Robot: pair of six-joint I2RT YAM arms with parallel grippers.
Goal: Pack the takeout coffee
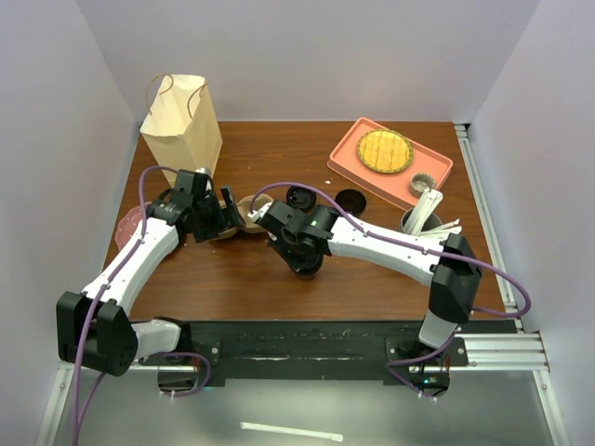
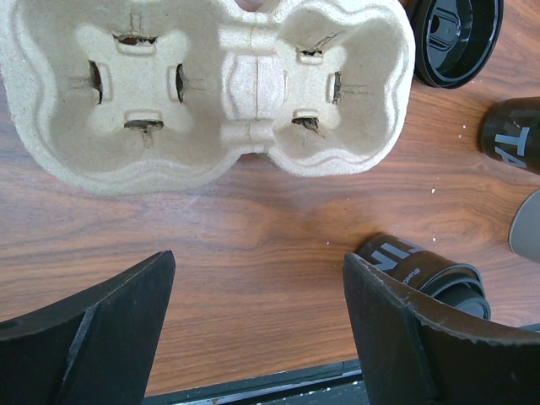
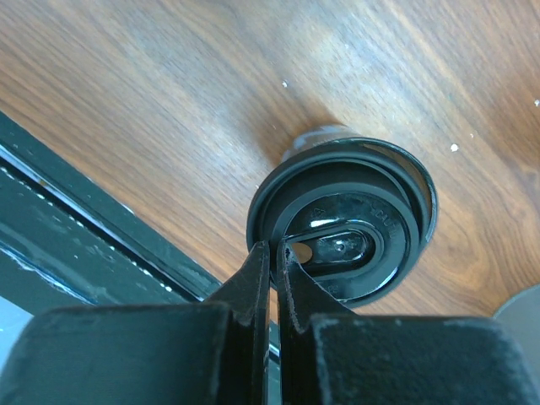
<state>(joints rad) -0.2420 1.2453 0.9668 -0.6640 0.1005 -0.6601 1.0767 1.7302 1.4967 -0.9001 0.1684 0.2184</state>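
Materials, largest first: we are looking at a brown wood-grain table (image 1: 372, 269). On it are standing a tan paper bag (image 1: 181, 130) with cord handles and a flat salmon tray (image 1: 349, 153) with rounded corners. The tray is carrying a round woven yellow disc (image 1: 385, 150). A pulp carrier (image 2: 219, 93), rough, moulded and beige, is showing scalloped wells. A grey cup (image 1: 414, 221) is holding white utensils.

The takeout coffee (image 3: 346, 219) is a black paper cup under a glossy round lid. It is standing on bare wood near the table's front edge, apart from the carrier.

Counts: we are counting one bag, one tray and one carrier with two wells in view, both empty. There are two black cups, with the second cup (image 1: 351, 201) standing open-topped. There are also two black lids, one of them a loose lid (image 1: 300, 196) lying just beside the open cup.

Jaws: the left gripper (image 2: 257, 270) is hanging spread wide over bare wood just before the carrier, gripping nothing. The right gripper (image 3: 276, 261) is pressed closed, with its tips meeting the near rim of the coffee's lid. We cannot tell whether the rim is being pinched.
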